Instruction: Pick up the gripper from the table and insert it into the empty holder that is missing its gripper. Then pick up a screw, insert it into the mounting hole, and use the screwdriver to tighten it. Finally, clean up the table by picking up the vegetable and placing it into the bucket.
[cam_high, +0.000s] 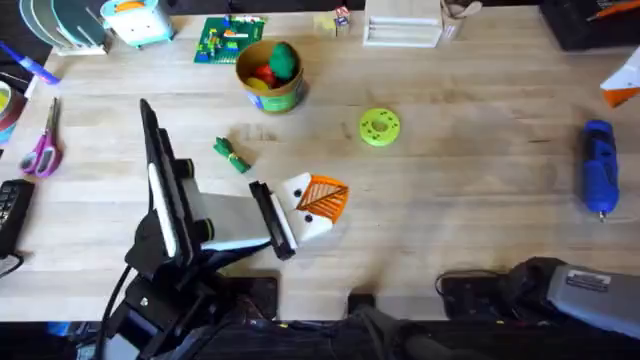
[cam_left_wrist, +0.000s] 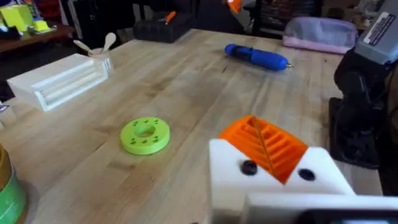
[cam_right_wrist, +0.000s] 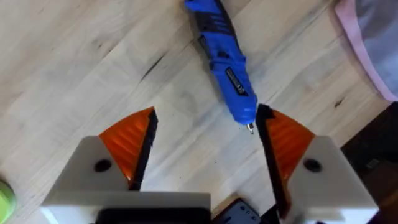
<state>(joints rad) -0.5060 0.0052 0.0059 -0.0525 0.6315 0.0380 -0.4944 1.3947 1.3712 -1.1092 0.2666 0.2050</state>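
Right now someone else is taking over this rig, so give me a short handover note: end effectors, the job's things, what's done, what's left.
Right end effector: open, empty, hovering by the blue screwdriver.
Left end effector: at table centre; grip unclear.
Orange gripper sits against the holder; whether it is screwed in, cannot tell.
Vegetable lies on the table, not yet in the bucket.
Left: check the screw, tighten it, bin the vegetable.

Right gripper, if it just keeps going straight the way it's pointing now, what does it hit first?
Most likely the screwdriver: the right gripper is open, and the tool's tip lies just ahead, near one pad. Depth is unclear.
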